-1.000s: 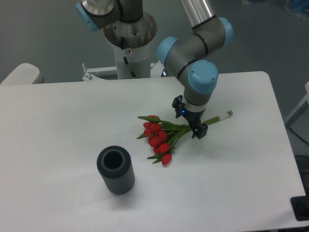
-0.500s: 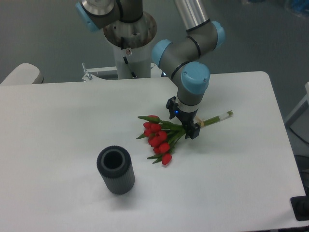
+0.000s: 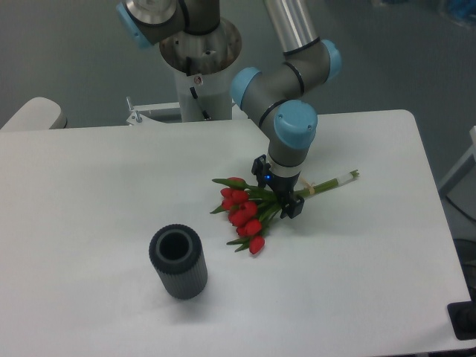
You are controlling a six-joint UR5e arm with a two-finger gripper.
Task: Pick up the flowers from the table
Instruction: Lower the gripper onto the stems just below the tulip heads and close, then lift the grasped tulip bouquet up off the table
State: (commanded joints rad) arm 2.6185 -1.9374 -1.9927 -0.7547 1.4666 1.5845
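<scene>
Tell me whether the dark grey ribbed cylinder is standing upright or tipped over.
Upright. The dark grey ribbed cylinder stands on its end on the white table, its open round mouth facing up; whether anything lies inside, cannot tell.

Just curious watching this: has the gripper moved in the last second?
Yes. The gripper slid left along the stems toward the red blooms of the flowers, which stayed put.

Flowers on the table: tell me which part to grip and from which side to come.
Grip the flowers at the bunched green stems just behind the red heads, from above. They lie flat on the table, stems running up-right, so close across them, where the claw hovers.
</scene>
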